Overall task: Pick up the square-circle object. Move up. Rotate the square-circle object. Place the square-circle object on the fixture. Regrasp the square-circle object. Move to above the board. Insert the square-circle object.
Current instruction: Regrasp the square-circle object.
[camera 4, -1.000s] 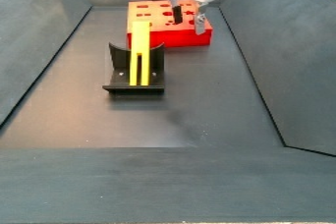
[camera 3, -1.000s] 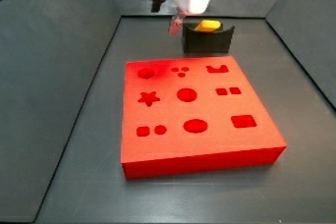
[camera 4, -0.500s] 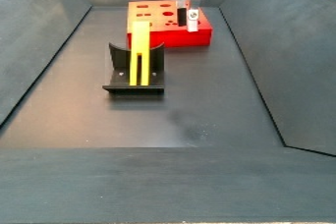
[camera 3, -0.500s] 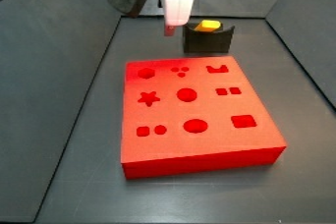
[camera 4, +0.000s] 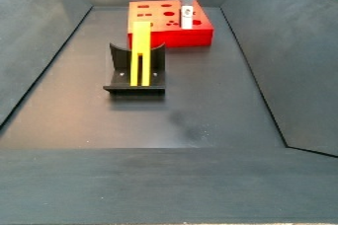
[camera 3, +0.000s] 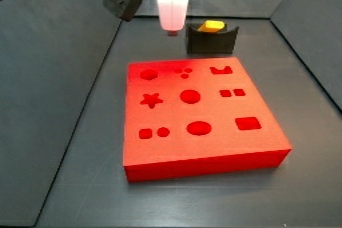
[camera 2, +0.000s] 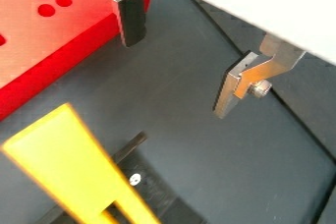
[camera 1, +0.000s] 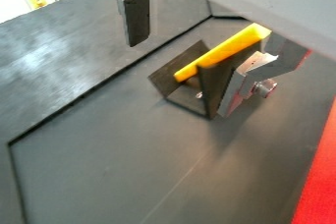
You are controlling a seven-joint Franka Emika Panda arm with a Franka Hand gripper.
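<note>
The yellow square-circle object (camera 4: 140,49) lies slanted in the notch of the dark fixture (camera 4: 133,79), free of any grip. In a side view its end (camera 3: 211,24) pokes out above the fixture (camera 3: 211,42). My gripper (camera 3: 171,24) hangs open beside the fixture, behind the far edge of the red board (camera 3: 201,122). Both wrist views show nothing between the fingers. The gripper (camera 1: 183,76) is raised beside the object (camera 1: 223,53) and fixture (camera 1: 184,88). In a wrist view the gripper (camera 2: 178,77) sits between the board (camera 2: 39,41) and the object (camera 2: 66,164).
Dark sloping walls (camera 3: 80,82) enclose the grey floor (camera 4: 172,120) on every side. The board (camera 4: 169,27) lies beyond the fixture in a side view, with shaped recesses in its top.
The gripper has turned about its vertical axis and drifted slightly away from the fixture. The square-circle object has stayed on the fixture.
</note>
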